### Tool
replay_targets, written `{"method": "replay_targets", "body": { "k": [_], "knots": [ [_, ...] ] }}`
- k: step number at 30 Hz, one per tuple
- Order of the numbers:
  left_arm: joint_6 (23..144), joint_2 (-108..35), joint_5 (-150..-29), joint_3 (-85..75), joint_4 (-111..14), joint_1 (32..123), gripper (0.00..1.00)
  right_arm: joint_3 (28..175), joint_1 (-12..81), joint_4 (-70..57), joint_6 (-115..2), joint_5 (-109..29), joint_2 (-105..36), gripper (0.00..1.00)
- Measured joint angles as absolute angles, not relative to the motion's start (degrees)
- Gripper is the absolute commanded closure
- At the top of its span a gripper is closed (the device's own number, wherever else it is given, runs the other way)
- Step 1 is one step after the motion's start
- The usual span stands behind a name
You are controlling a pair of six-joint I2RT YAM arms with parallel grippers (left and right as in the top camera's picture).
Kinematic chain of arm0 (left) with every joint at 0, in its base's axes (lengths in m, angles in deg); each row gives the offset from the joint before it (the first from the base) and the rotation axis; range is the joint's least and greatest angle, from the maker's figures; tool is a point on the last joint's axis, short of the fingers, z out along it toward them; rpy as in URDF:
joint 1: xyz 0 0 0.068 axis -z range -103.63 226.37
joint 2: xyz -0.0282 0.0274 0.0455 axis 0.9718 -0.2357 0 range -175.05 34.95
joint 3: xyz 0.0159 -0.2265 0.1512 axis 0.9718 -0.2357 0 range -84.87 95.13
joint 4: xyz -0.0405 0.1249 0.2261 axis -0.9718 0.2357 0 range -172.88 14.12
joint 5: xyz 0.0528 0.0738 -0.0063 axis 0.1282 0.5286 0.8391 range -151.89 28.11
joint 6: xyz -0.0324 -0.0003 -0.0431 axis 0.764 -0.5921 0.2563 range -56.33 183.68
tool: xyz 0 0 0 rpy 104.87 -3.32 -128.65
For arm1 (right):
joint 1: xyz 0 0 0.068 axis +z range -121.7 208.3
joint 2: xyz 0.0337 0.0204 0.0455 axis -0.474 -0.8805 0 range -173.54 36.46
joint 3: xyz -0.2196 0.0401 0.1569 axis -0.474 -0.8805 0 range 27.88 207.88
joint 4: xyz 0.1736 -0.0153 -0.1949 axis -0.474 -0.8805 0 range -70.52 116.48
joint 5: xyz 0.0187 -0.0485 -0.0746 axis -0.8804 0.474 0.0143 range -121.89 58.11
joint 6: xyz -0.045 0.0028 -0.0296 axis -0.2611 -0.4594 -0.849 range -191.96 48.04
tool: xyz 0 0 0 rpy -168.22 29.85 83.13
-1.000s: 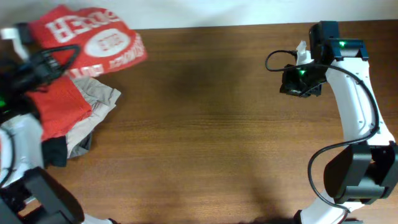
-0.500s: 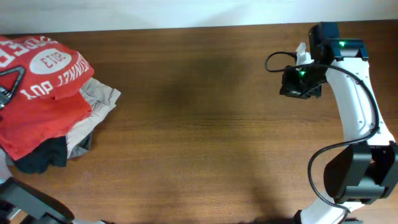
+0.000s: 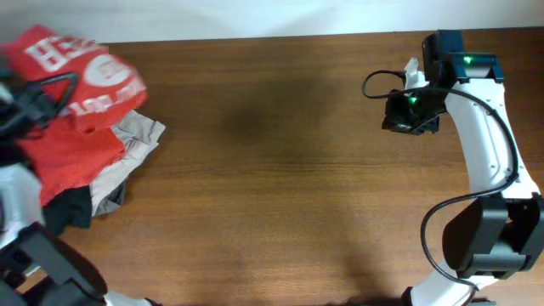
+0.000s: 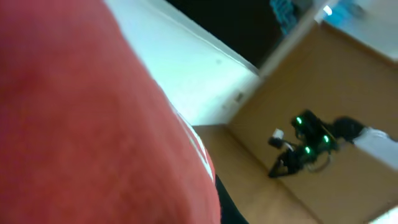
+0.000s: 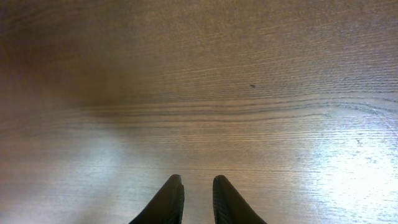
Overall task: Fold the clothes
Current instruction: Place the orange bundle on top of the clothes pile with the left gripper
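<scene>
even bright light, glare on the table (image 5: 348, 168), heavy motion blur over the red t-shirt (image 4: 74, 124)

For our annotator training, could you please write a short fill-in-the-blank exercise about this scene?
The red T-shirt bears ____ lettering.
The clothes pile lies on the ____ arm's side of the table.
The right end effector holds ____.
Missing words: white; left; nothing.
</scene>
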State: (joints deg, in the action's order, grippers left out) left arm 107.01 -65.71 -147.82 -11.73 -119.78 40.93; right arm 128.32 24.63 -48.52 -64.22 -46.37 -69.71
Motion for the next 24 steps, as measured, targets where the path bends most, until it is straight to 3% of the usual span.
{"method": "replay_targets", "body": {
  "k": [8, 18, 24],
  "knots": [
    [101.5, -68.6, -147.4, -9.7, -121.4, 47.7, 0.99, 128.3, 24.6, -49.3, -64.2, -46.4, -69.7, 0.78],
    [97.5, -81.3, -149.0, -9.5, -122.2, 42.5, 0.99, 128.3, 24.6, -51.7, -64.2, -46.4, -69.7, 0.79],
    [106.4, -81.9, -150.7, -8.7, -132.1, 37.8, 0.99, 128.3, 24.6, -51.8, -64.2, -46.4, -69.7, 0.79]
  ]
}}
